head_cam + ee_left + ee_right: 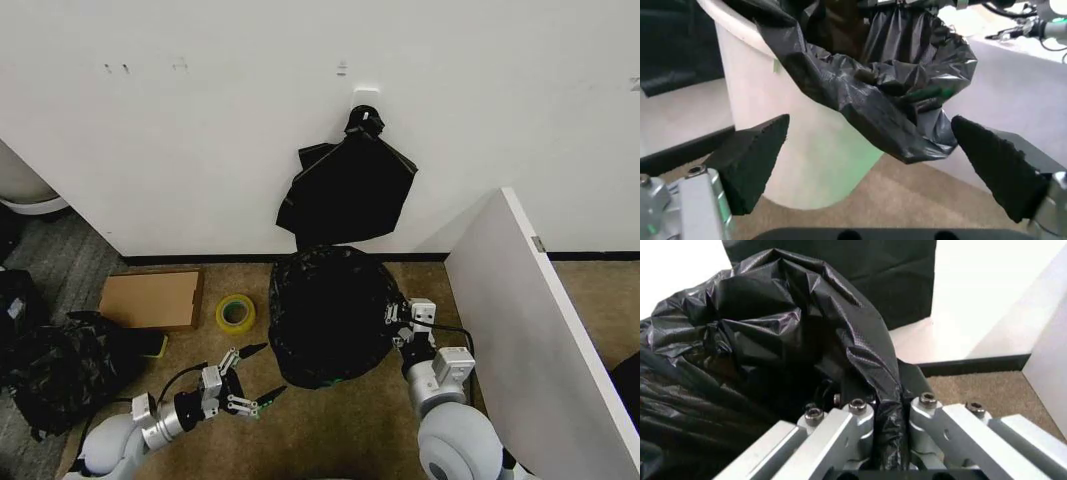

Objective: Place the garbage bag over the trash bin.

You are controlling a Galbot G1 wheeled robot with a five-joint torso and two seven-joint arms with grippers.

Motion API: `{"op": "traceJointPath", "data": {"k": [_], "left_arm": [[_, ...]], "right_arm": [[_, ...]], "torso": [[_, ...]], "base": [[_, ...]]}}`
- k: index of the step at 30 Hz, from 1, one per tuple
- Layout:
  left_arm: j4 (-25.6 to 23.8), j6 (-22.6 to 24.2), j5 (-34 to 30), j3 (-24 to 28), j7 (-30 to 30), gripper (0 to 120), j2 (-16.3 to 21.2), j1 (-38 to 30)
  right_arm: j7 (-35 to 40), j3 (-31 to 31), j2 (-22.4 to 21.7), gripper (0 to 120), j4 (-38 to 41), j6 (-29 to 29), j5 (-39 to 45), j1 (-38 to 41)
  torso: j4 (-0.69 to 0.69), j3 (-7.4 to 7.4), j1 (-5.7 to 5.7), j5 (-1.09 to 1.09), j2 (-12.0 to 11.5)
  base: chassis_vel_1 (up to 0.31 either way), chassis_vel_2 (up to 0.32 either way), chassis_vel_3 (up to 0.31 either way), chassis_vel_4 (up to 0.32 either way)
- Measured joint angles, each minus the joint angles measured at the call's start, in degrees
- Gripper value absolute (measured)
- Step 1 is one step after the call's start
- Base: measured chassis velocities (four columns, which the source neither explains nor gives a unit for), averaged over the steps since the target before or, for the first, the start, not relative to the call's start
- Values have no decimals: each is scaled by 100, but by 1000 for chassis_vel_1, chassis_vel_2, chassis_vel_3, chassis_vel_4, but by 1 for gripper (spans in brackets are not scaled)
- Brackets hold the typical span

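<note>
Right gripper [401, 324] pinches a fold of the one garbage bag [328, 310] at the right rim of the single trash bin [807, 150], jaws closed on the plastic. Left gripper [250, 378] hovers near-left of the bin, fingers spread wide and empty, bare carpet [330, 430] around it. Black film drapes over the bin's top and sags down its side. One yellow tape roll [236, 313] and one cardboard box [152, 299] lie to the left; a white partition [540, 340] hems the right.
</note>
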Motion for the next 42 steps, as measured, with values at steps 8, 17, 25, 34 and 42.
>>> {"op": "traceJointPath", "data": {"k": [8,17,25,34,42], "left_arm": [[-34,325,-283,66,25,63,4,-64],[10,405,-285,150,19,30,-31,-97],[146,403,-187,103,-40,1,-32,-126],[279,442,181,235,-725,0,-125,-135],[349,310,184,203,-532,0,-149,-165]], "right_arm": [[-33,22,-24,1,149,-15,-36,-106],[-64,16,-13,1,205,-33,-71,-125],[-66,12,-21,1,215,-60,-64,-111],[80,-21,-18,1,527,-371,519,-159],[89,-2,-37,1,643,-497,669,-234]], "torso": [[2,0,0,-1,0],[2,0,0,-1,0],[2,0,1,-1,0],[2,0,1,-1,0],[1,0,1,-1,0]], "base": [[0,0,0,0],[0,0,0,0],[0,0,0,0],[0,0,0,0],[0,0,0,0]]}}
